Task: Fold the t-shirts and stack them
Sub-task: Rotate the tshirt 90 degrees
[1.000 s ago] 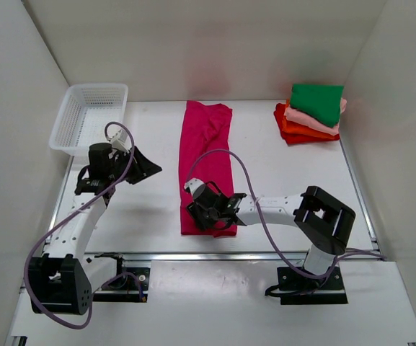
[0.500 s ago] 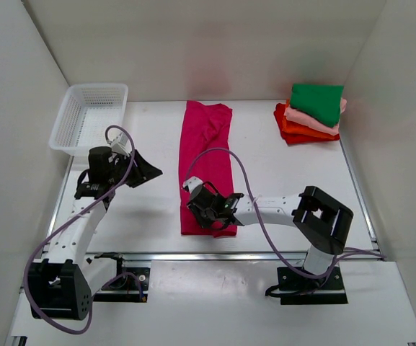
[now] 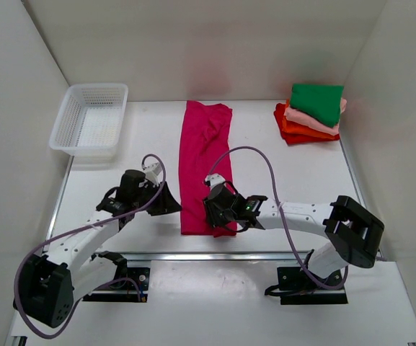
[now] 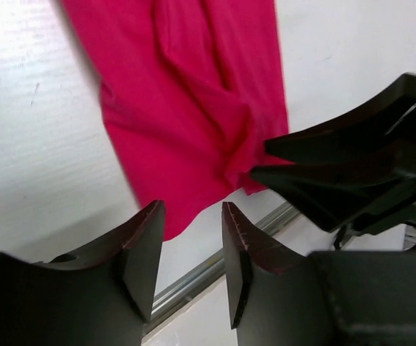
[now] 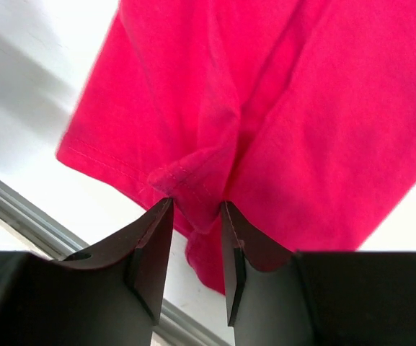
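A magenta t-shirt [image 3: 206,155] lies folded into a long strip down the middle of the table. My right gripper [image 3: 217,216] is at its near right corner. In the right wrist view the gripper [image 5: 195,209] is part open at a bunched fold of the magenta t-shirt [image 5: 287,108] at the hem. My left gripper [image 3: 169,204] hovers just left of the near left corner. In the left wrist view the gripper [image 4: 192,216] is open with only table between its fingers, and the t-shirt [image 4: 186,108] lies just beyond. Folded t-shirts are stacked at the back right: green [image 3: 317,101], light pink [image 3: 310,119], orange and red [image 3: 294,131].
A white mesh basket [image 3: 96,87] stands at the back left. A metal rail [image 3: 215,254] runs along the table's near edge, just in front of both grippers. The right gripper's black fingers [image 4: 337,173] show in the left wrist view, close on the right.
My left arm has swung from beside the basket down and right to the magenta t-shirt's near left corner. My right gripper has shifted slightly right and partly closed at the hem.
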You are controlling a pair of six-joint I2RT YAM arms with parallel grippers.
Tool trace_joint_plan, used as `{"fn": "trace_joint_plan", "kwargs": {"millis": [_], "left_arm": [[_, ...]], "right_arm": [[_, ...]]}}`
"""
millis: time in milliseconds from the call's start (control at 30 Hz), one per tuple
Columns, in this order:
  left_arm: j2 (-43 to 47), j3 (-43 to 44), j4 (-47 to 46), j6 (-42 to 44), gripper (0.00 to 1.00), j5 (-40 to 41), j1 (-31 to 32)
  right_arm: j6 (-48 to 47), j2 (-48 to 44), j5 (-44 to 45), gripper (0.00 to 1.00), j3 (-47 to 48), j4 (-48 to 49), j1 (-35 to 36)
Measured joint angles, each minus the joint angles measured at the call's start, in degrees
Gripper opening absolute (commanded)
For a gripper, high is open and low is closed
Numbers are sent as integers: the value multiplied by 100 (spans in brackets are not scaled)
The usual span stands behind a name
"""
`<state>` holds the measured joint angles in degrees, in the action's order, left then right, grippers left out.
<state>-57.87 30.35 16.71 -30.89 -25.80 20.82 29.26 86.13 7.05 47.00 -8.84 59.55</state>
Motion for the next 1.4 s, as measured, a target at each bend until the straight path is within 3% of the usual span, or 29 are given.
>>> {"fn": "trace_joint_plan", "kwargs": {"millis": [133,200,267,567,700,967,1167,1400], "left_arm": [[-33,-267,-153,-9,49,184,232],[-109,-343,-258,-9,50,258,350],[-208,-385,-299,2,49,297,472],[-363,-713,-367,107,50,597,715],[-527,-758,-437,105,48,745,855],[-745,-975,-894,-52,46,887,1045],[-883,-1038,-1185,-142,30,925,1082],[-984,-1043,-1290,-151,29,931,1117]], "right_arm": [[186,-28,24,26,-7,-278,-9],[251,-33,31,15,-7,-372,-37],[304,-50,26,10,-9,-463,-42],[378,-424,15,24,-83,-636,48],[350,-507,17,26,13,-660,76],[129,245,92,30,914,-680,177],[7,1036,367,30,1344,-905,291],[37,901,533,24,957,-988,201]]}}
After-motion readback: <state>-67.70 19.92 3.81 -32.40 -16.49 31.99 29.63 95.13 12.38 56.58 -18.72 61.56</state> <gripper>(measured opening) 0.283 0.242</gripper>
